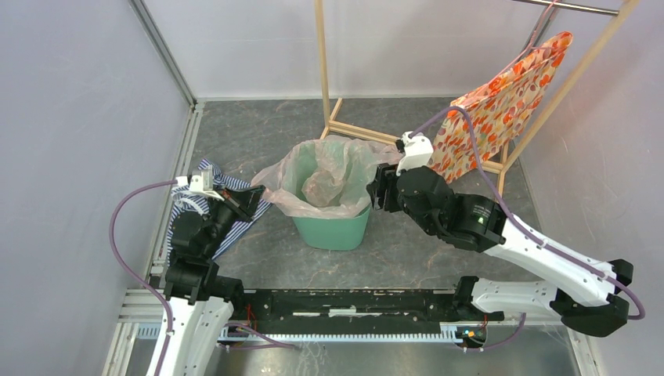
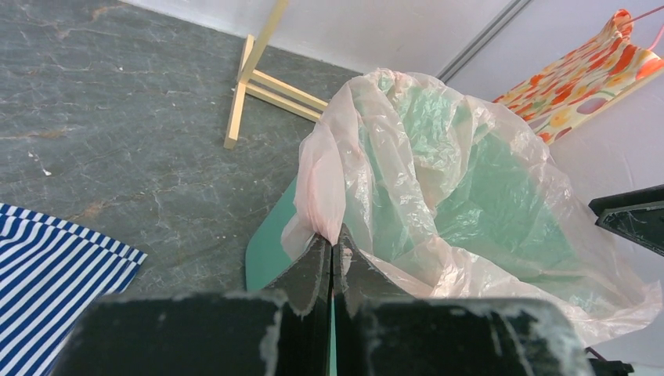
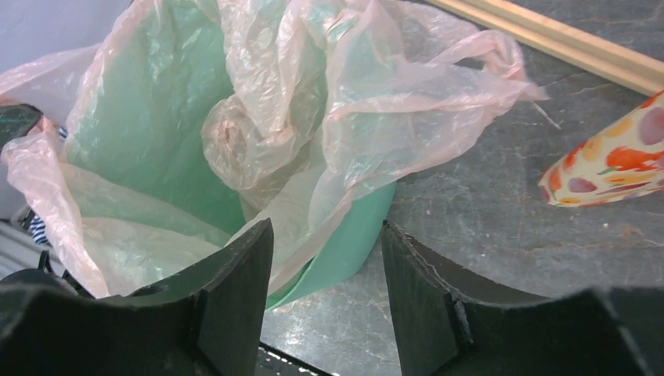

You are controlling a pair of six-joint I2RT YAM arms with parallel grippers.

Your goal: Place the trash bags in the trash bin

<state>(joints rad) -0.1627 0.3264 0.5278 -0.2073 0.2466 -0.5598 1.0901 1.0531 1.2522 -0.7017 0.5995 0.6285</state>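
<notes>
The mint-green trash bin [image 1: 337, 229] stands mid-table. The pale-pink translucent trash bag [image 1: 329, 176] lines it, draped over the rim, with a bunched part inside. My left gripper [image 1: 254, 196] sits at the bin's left side, shut on the bag's edge [image 2: 329, 196]; the bin wall [image 2: 270, 243] shows beside my fingertips. My right gripper [image 1: 377, 188] is open just right of the bin's rim. In the right wrist view my gripper [image 3: 325, 235] is open and empty, with the bag [image 3: 266, 117] and bin wall [image 3: 344, 243] right in front of it.
A blue-white striped cloth [image 1: 205, 205] lies under my left arm. A wooden rack [image 1: 344, 125] stands behind the bin, and an orange floral bag [image 1: 501, 102] hangs from it at the right. Grey walls close both sides.
</notes>
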